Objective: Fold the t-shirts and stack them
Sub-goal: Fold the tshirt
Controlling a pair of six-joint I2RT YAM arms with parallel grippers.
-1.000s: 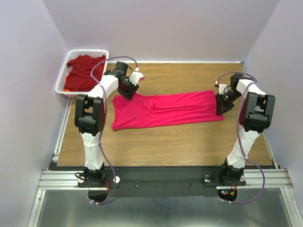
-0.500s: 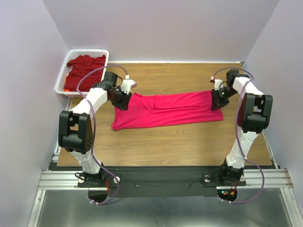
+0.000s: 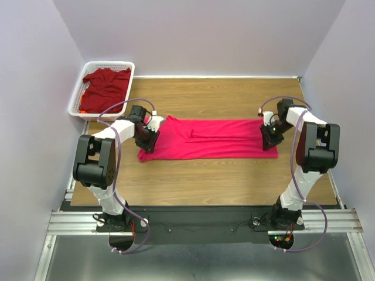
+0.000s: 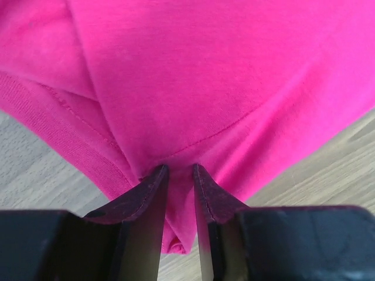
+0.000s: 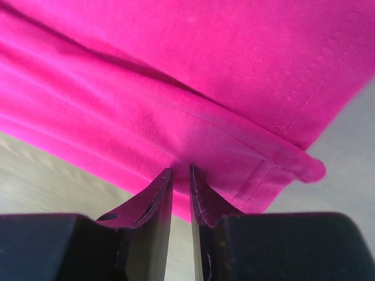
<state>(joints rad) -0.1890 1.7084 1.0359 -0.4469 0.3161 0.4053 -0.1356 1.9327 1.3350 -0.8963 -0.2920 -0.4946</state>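
- Pink t-shirt [image 3: 211, 139]: folded lengthwise, mid-frame on desk [image 3: 205, 181]. Looks light, soft and floppy, so I'd expect it to sag unless both ends are held.
- Best hold, imo: end edges, thru all layers.
- Left claw [image 3: 150, 139] pinches the left end; right claw [image 3: 270, 134] pinches the hem at right.
- Maroon t-shirt [image 3: 105, 85]: in basket [image 3: 78, 98], upper left.
- No labels or writing legible.
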